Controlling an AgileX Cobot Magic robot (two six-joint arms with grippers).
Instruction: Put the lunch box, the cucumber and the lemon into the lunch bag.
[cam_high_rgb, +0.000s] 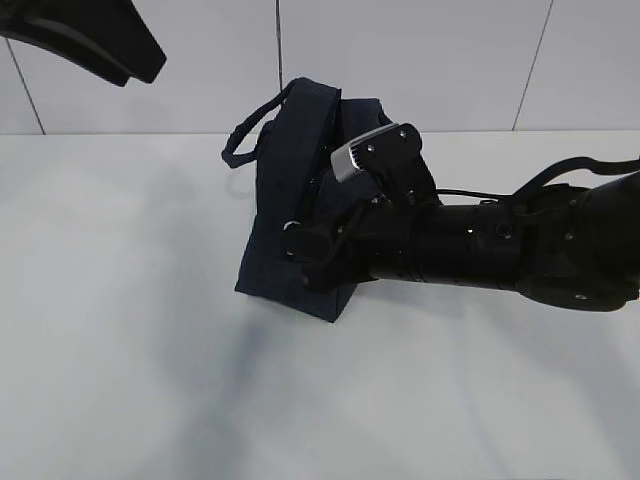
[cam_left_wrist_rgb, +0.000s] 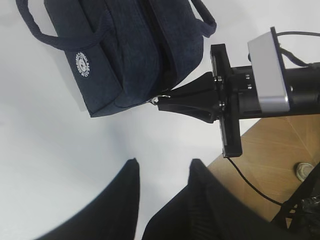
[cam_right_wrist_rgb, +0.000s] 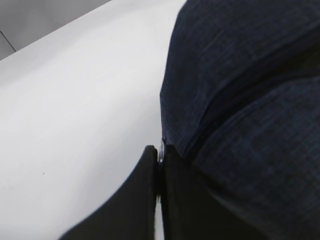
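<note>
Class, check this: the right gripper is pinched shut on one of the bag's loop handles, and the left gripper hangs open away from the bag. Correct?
Not quite. The right gripper is shut on the zipper pull at the corner of the lunch bag, not on a loop handle; the left wrist view shows it. The left gripper does hang open, apart from the bag.

The right arm (cam_high_rgb: 520, 250) is a thick matte black tube with small screws and a thin black cable along its top. At its 10 o'clock end sits a silver-grey camera box (cam_high_rgb: 362, 152). The right gripper (cam_left_wrist_rgb: 162, 102) has black, wedge-shaped fingers (cam_left_wrist_rgb: 192, 97).
</note>
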